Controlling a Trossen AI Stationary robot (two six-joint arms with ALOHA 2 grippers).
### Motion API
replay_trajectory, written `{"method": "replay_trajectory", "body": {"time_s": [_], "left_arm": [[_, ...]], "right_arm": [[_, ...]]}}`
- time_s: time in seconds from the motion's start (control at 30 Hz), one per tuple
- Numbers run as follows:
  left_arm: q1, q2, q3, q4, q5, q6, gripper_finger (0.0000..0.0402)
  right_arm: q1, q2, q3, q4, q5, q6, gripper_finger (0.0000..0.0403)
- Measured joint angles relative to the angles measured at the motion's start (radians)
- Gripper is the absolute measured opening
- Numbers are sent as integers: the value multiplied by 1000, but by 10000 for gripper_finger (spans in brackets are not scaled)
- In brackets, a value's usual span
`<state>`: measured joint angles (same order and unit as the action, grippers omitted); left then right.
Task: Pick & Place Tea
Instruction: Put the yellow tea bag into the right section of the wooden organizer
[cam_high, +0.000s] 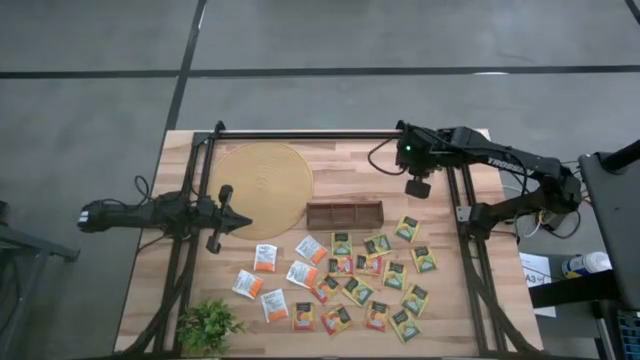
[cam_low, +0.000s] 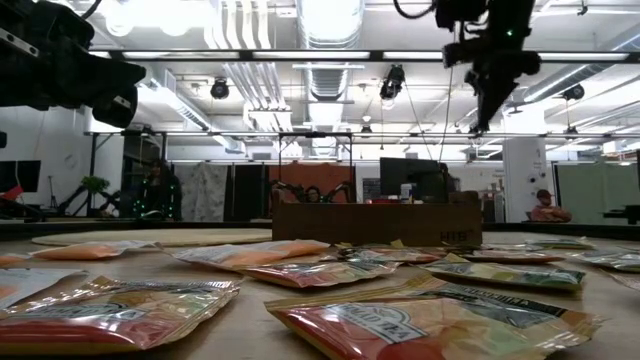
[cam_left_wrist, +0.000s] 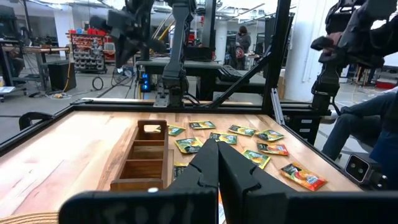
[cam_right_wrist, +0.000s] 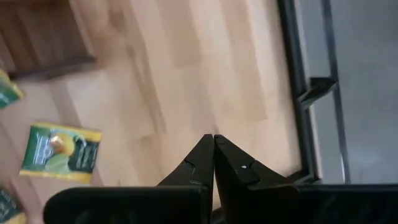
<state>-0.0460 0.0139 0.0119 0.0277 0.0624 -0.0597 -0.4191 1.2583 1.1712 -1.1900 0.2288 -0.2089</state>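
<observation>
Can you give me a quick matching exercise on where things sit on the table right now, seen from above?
Things:
1. plant
2. wooden tray
3. round mat
4. left gripper

Places or states:
A. shut, empty, over the round mat's near edge
B. near left corner of the table
C. middle of the table, just behind the tea bags
D. left of the wooden tray, far half of the table

Pairs: 1-B, 2-C, 3-D, 4-A
</observation>
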Motion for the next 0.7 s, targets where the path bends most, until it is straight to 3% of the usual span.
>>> {"method": "replay_trajectory", "body": {"time_s": [0.1,0.27,0.7], "left_arm": [[0,0,0,0,0,0,0],[-1,0,0,0,0,0,0],[-1,0,0,0,0,0,0]], "right_arm": [[-2,-23,-64,0,-56,-1,9],[0,-63,-156,0,-255,4,23],[14,-102,-305,11,-485,66,140]]}}
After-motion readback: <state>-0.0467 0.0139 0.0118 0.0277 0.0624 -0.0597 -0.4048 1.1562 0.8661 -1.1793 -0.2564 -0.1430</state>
